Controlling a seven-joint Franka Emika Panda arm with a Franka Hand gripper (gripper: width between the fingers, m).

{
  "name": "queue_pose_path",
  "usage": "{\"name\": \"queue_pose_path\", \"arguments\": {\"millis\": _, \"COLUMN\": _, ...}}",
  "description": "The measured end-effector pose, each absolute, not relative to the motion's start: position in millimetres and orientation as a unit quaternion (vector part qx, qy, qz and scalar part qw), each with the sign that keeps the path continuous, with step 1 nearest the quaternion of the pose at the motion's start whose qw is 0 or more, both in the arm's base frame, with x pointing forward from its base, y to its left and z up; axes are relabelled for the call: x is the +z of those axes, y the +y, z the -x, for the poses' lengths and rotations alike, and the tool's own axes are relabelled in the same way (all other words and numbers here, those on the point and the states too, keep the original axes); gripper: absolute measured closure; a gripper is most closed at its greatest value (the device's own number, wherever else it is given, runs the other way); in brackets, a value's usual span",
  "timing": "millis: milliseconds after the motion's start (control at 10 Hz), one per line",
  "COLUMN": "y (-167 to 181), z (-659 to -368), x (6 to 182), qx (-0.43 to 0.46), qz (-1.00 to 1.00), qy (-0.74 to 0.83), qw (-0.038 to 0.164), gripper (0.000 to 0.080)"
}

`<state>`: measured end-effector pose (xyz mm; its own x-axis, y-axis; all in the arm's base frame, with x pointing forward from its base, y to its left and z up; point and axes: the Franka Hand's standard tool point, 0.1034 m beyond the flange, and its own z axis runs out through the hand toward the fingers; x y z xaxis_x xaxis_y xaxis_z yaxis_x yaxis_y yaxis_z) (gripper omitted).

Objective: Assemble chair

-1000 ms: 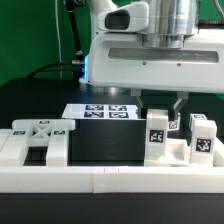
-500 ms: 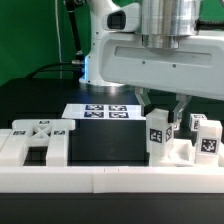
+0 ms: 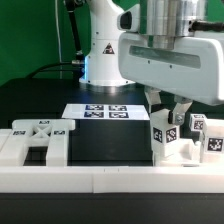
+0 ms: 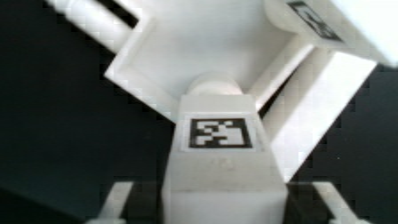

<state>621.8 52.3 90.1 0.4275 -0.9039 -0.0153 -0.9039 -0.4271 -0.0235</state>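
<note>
My gripper [image 3: 171,112] hangs over the exterior view's right end of the parts row. Its jaws stand on either side of an upright white chair leg [image 3: 159,135] with a black-and-white tag, and it looks shut on that leg. In the wrist view the same leg [image 4: 219,140] fills the space between my fingertips [image 4: 121,200], with an angled white chair part [image 4: 187,55] beyond it. A second tagged upright part [image 3: 214,145] stands further to the exterior view's right. The chair back frame [image 3: 40,135] lies at the exterior view's left.
A long white border wall [image 3: 100,180] runs across the front. The marker board [image 3: 100,111] lies behind the black table patch. The robot base [image 3: 105,60] stands at the back, with a green backdrop behind it.
My gripper has shifted toward the exterior view's right. The tagged leg and the second upright part have moved right with it, and the leg now tilts slightly.
</note>
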Motion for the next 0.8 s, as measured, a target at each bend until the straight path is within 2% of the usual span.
{"name": "queue_pose_path", "arguments": {"millis": 500, "y": 58.1, "z": -621.3, "x": 89.7, "qx": 0.005, "qz": 0.762, "qy": 0.647, "qw": 0.018, "gripper": 0.0509}}
{"name": "queue_pose_path", "arguments": {"millis": 600, "y": 58.8, "z": -621.1, "x": 89.5, "qx": 0.005, "qz": 0.764, "qy": 0.645, "qw": 0.017, "gripper": 0.0444}}
{"name": "queue_pose_path", "arguments": {"millis": 700, "y": 58.7, "z": -621.2, "x": 89.5, "qx": 0.005, "qz": 0.77, "qy": 0.638, "qw": 0.018, "gripper": 0.0309}}
{"name": "queue_pose_path", "arguments": {"millis": 800, "y": 58.1, "z": -621.5, "x": 89.6, "qx": 0.004, "qz": 0.786, "qy": 0.618, "qw": 0.018, "gripper": 0.0309}}
